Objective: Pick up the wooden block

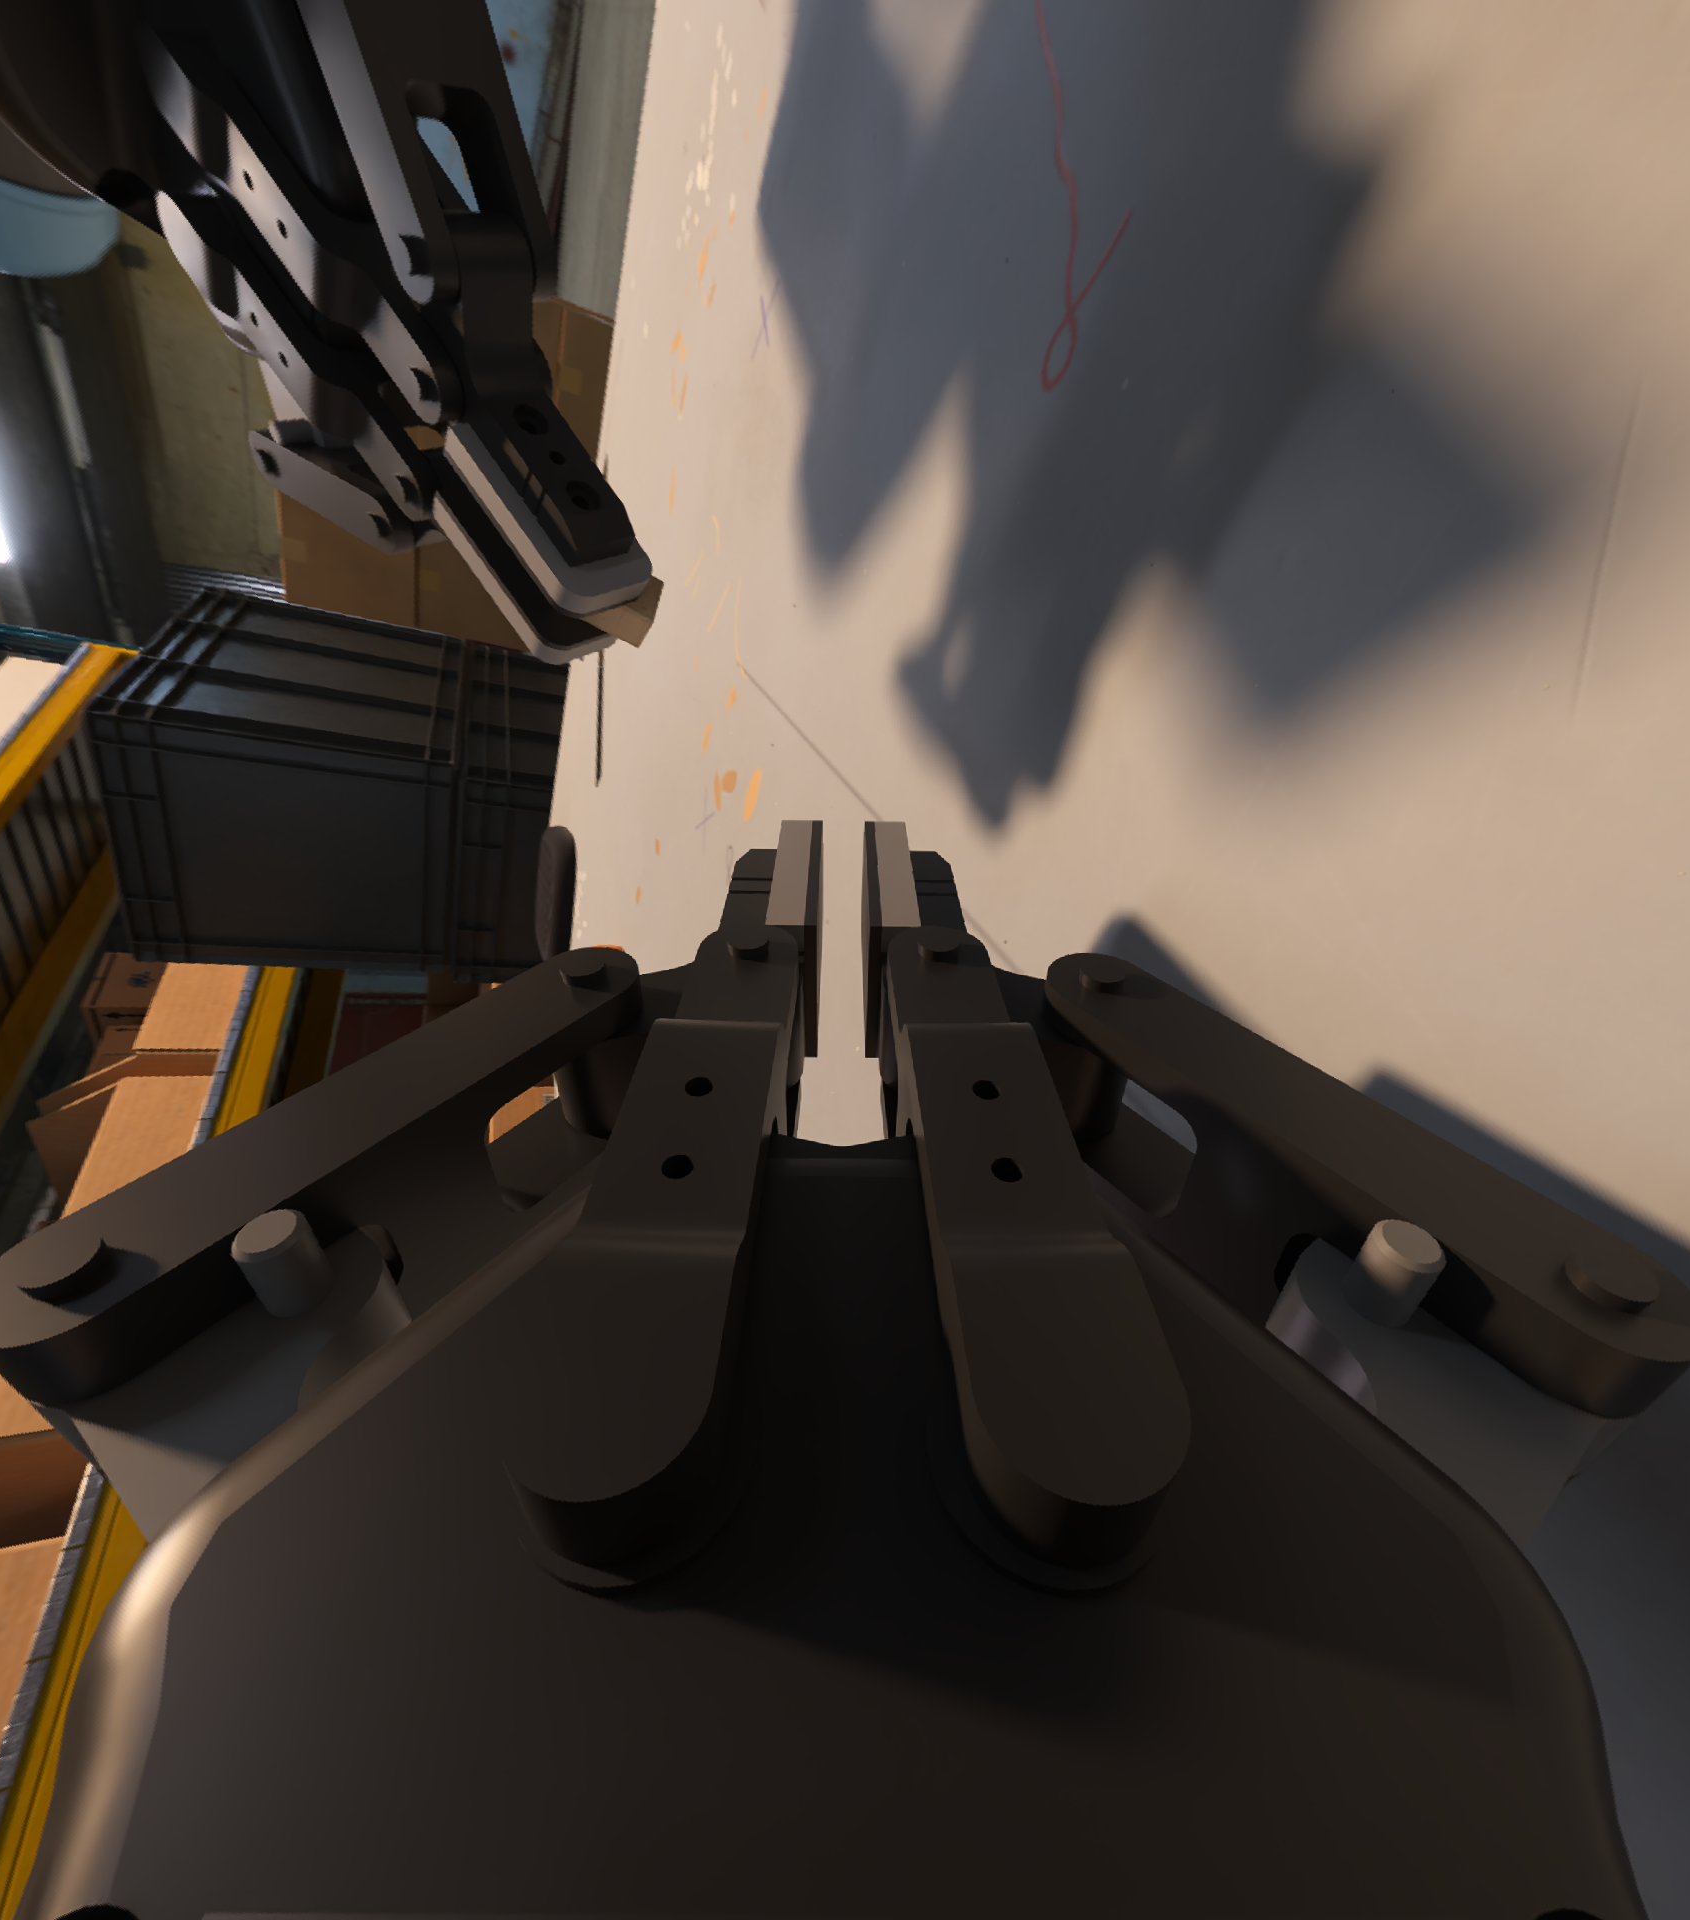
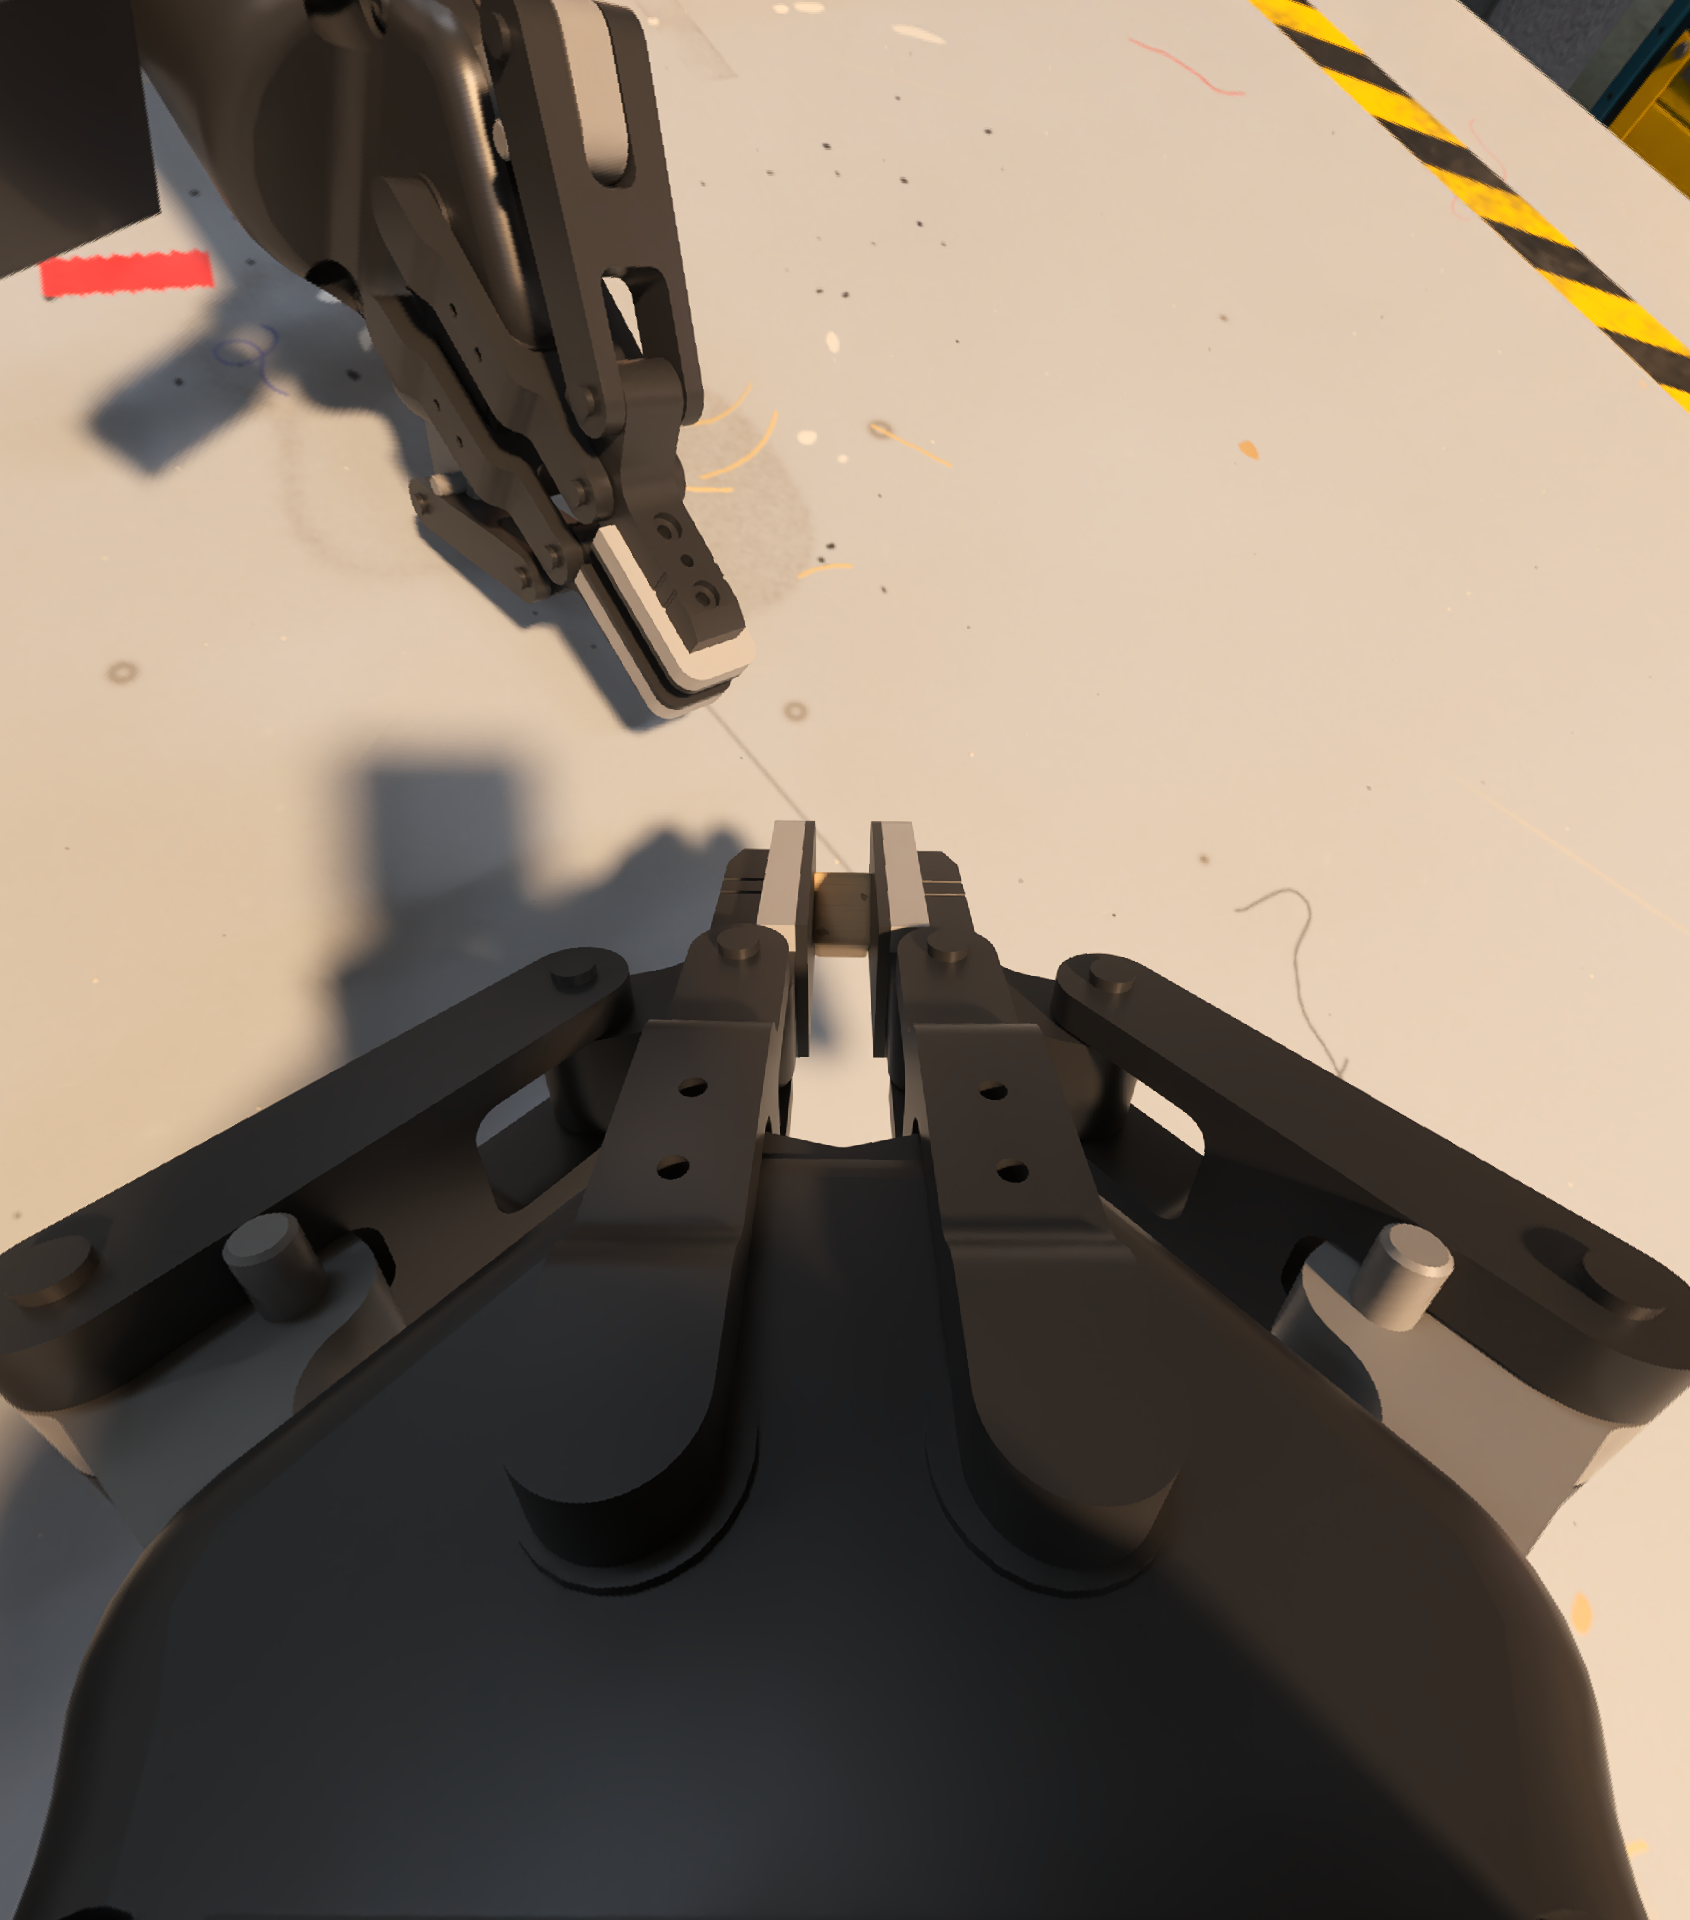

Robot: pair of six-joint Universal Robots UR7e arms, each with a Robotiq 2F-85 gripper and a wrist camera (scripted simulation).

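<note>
— Right gripper (image 2: 842,873) is clamping the wooden block (image 2: 842,906) between its pads, seemingly clear of the table (image 2: 1236,623).
— Left gripper (image 1: 842,873) is idling nearly closed, empty. Next, probably, it's raising steadily without slipping.

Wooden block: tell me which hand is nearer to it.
Right. The right hand grips the block between its fingers; the left hand is shut on nothing, apart from it.
</note>
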